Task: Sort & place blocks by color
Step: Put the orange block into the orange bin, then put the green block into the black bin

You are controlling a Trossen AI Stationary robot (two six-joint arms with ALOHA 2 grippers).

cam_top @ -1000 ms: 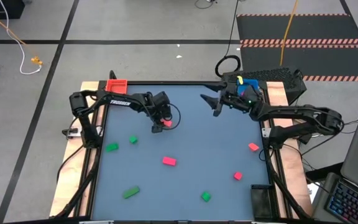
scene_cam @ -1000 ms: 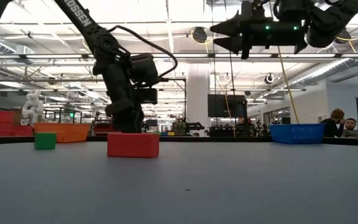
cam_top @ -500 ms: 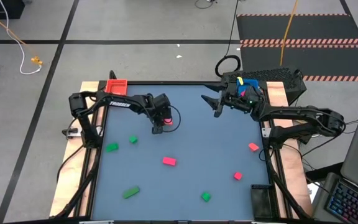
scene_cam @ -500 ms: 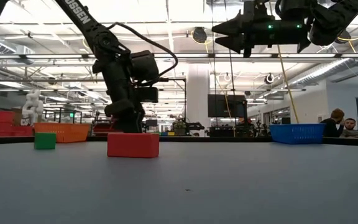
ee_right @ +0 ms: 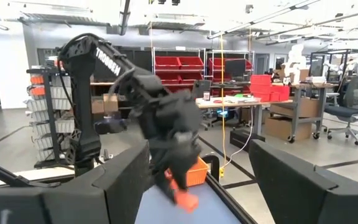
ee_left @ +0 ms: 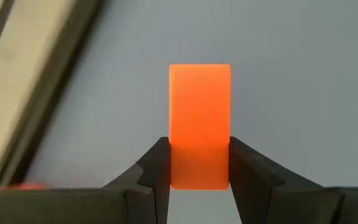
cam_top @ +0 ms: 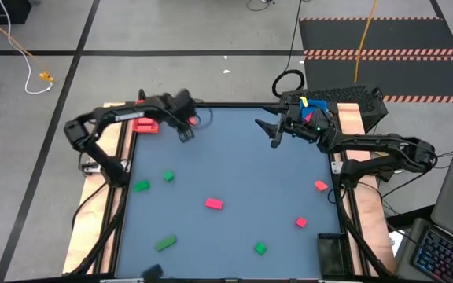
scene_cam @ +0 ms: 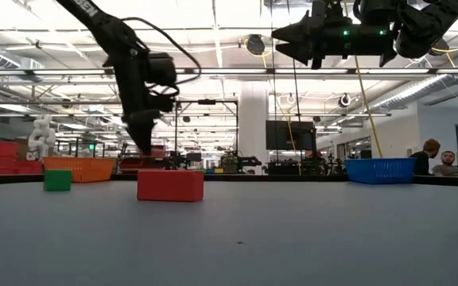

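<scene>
My left gripper [cam_top: 185,134] is raised over the table's far left part, beside the red tray [cam_top: 146,118], and is shut on a salmon-red bar block [ee_left: 199,106]. The right wrist view shows that block [ee_right: 182,196] below the left arm. My right gripper [cam_top: 267,132] hovers open, high over the far side, and touches nothing. Lying flat on the table are green blocks [cam_top: 141,186] [cam_top: 168,177] [cam_top: 165,243] [cam_top: 261,248], a pink block [cam_top: 214,203] and two reddish blocks [cam_top: 321,185] [cam_top: 301,222]. My left gripper [ee_left: 199,142] pinches the bar's near end [ee_left: 199,169] between its two fingers, one on each long side. The fingers come from above, pointing down, and lie along the bar. The bar sticks out past the fingertips, lifted clear of the table.
A dark tray [cam_top: 330,253] sits at the near right corner. A blue tray [cam_top: 309,106] lies under the right arm at the far right. The table's raised black frame [cam_top: 124,196] runs along the edges. In the low view, a red-looking block [scene_cam: 170,184] stands mid-table, with green cubes [scene_cam: 57,179] to its left.
My left gripper has risen from the table's middle-left with the salmon-red bar and swung toward the far left corner, ending next to the red tray. The bar, which lay on the table, is now lifted clear. The right arm has kept still.
</scene>
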